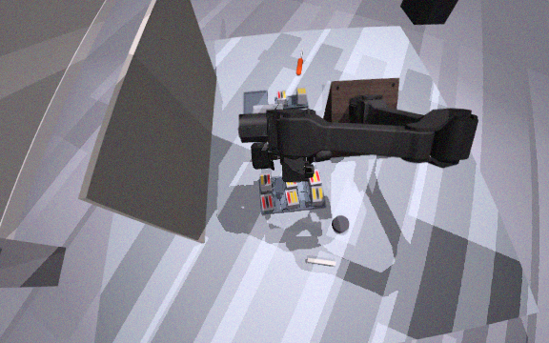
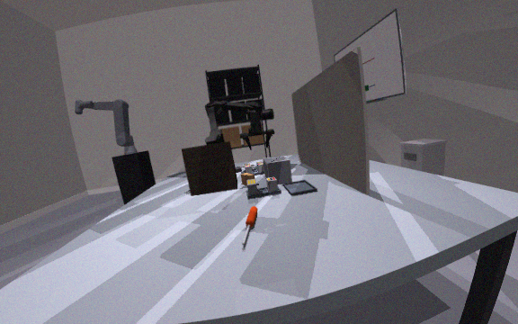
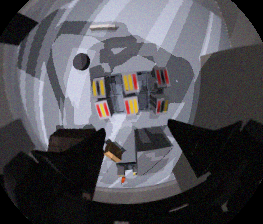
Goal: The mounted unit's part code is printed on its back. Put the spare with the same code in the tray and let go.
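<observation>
Listed from the exterior camera's side of the desk and working away from it.

Orange-handled screwdriver [image 2: 250, 220]: lies alone on the table top [image 2: 106, 270], well inside the near curved edge, tip toward that edge.

Dark flat tray [image 2: 300, 187]: lies on the desk just past the screwdriver, beside the foot of the tall upright panel [image 2: 331, 126] that stands toward the right edge.

Mounted unit [image 2: 277, 169]: a pale grey block, upright, just beside the tray on its left. Its printed back cannot be read.

Brown board [image 2: 209, 168]: stands upright left of the unit, carrying the arm's base.

Rack of spares [image 1: 290, 194]: six small blocks with red and yellow striped labels, in two rows, well apart from the tray, beyond the unit. Codes are too small to tell.

Gripper [image 3: 135, 139]: hangs above the rack, fingers spread wide with nothing between them.

Dark round object [image 1: 339, 223]: just beyond the rack.

Pale stick [image 1: 321, 261]: farthest, lying flat toward the far edge.
</observation>
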